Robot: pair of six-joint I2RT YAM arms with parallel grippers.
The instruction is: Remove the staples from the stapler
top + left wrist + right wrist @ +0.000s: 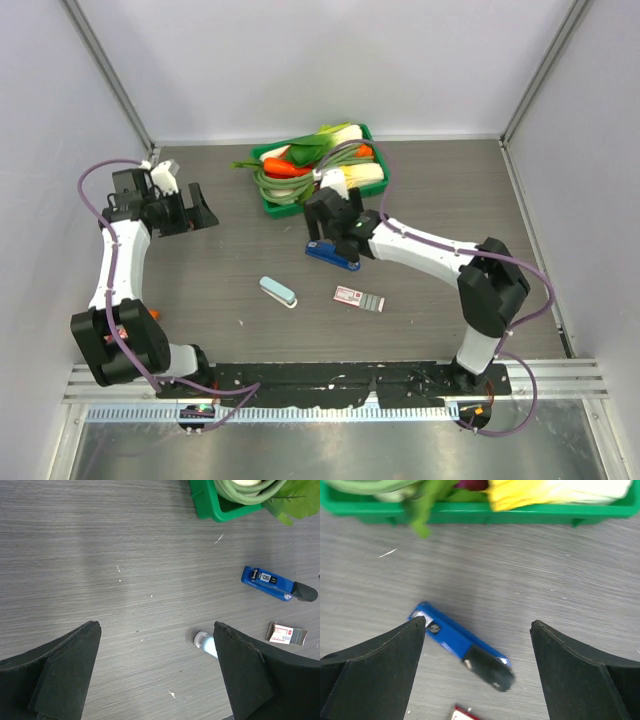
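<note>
Barely off the starting line, judging by this. Dark blue stapler [332, 256] lying flat on the surface [430, 180], looking shut, just in front of the green tray [280, 210] of veggies. Not gripped by anything. No sign of the staples anywhere outside it. A few pale flecks on the wood in the left wrist view, but too tiny to call. So presumably the whole strip sitting inside the magazine.

Right hand [333, 232] hovering right above the stapler, fingers spread wide, nothing between them. From the right wrist view, looking straight down on the blue body with its black end, both fingers off it. Looks like lining up for a first grab, though only a guess.

Left hand [195, 213] parked well away at the far left, also released and empty, aimed across the surface toward the stapler.

Other bits around: a pale teal-and-white oblong thing [278, 291] and a small red-and-white box [358, 298] nearer the arm bases, both apart from the stapler and untouched.

Left to do, as far as can be told: basically everything. Getting hold of the stapler, pinning it down with one hand, popping it open with the other, pulling out the strip, setting it down on the surface. None of that ticked off yet.
</note>
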